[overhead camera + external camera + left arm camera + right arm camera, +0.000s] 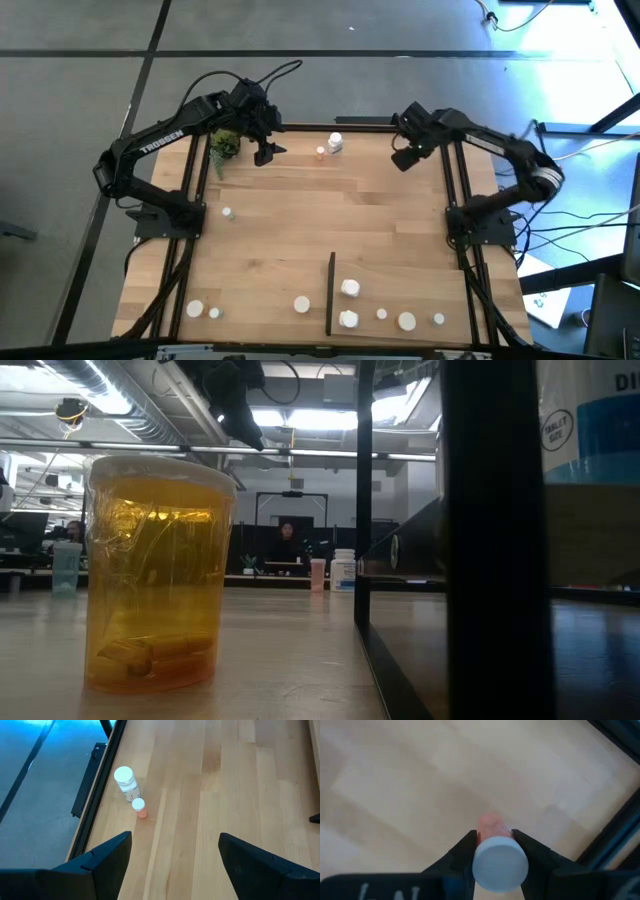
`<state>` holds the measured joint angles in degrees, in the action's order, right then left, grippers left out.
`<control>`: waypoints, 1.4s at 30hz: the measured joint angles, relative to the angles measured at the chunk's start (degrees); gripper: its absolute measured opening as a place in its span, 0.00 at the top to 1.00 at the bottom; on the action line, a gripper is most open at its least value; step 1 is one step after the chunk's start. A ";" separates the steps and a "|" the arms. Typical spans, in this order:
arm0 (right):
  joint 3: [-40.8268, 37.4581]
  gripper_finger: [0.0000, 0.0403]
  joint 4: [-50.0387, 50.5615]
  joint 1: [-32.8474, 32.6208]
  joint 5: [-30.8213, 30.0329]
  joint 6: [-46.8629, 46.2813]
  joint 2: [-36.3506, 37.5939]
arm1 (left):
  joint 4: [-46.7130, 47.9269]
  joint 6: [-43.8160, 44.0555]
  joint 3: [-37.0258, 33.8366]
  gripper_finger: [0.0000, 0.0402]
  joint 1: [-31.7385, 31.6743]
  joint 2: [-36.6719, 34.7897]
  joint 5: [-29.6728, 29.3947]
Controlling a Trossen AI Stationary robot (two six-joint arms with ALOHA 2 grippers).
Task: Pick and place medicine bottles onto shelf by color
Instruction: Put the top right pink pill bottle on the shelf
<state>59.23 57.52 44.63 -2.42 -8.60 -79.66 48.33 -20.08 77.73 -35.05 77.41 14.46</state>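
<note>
Small pink bottle (492, 827) with a white cap (500, 864): held between the two fingers (462, 851) of my right gripper (492, 851), one finger pressed against each side just behind the cap. Cap faces my wrist camera; the pink body points away past the fingertips toward the wooden table (395, 780) below. The bottle is lifted clear of the wood. In the high view my right gripper (404, 158) sits over the far right part of the table, beside the black frame rail (458, 190).

My left gripper (172, 847): fingers (107, 855) spread wide, nothing between them. Ahead of the fingertips, near the table's edge, stand a white bottle (126, 782) and, just beside it on the side nearer my fingers, a smaller pink bottle with a white cap (139, 808). From above, my left gripper (266, 152) hovers next to the green plant (224, 145), with the same pair, white (335, 143) and pink (320, 153), between my two grippers.

Shelf (420, 290), at the near right of the table with its black strip (330, 293) on the left edge: five white bottles on it, two larger ones (349, 289) just beside the strip. More white-capped bottles (195, 309) stand off the shelf along the near edge, and one (227, 213) further in on the left.

Low view: a large amber bottle (158, 575) close to the camera; whether it touches anything I cannot tell.
</note>
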 joint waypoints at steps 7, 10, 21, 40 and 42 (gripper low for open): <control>2.70 0.72 8.57 -11.10 1.61 -4.66 9.08 | -0.08 -5.68 0.00 0.27 0.48 0.00 3.25; 6.71 0.72 12.68 -16.37 2.12 -6.65 9.43 | -0.53 -7.50 0.00 0.27 1.52 0.00 5.00; 16.89 0.72 16.53 -32.93 3.65 2.36 8.94 | -2.33 -5.61 0.00 0.27 13.42 0.00 3.91; 19.18 0.72 17.33 -53.28 4.46 2.74 5.75 | -13.19 3.45 0.02 0.27 35.90 0.87 -14.93; 19.18 0.72 17.16 -54.93 4.44 1.27 4.09 | -13.55 3.45 0.15 0.27 36.40 1.35 -15.09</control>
<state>78.41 74.68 -10.30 2.02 -7.33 -75.57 34.79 -16.62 77.89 1.35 78.75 -0.63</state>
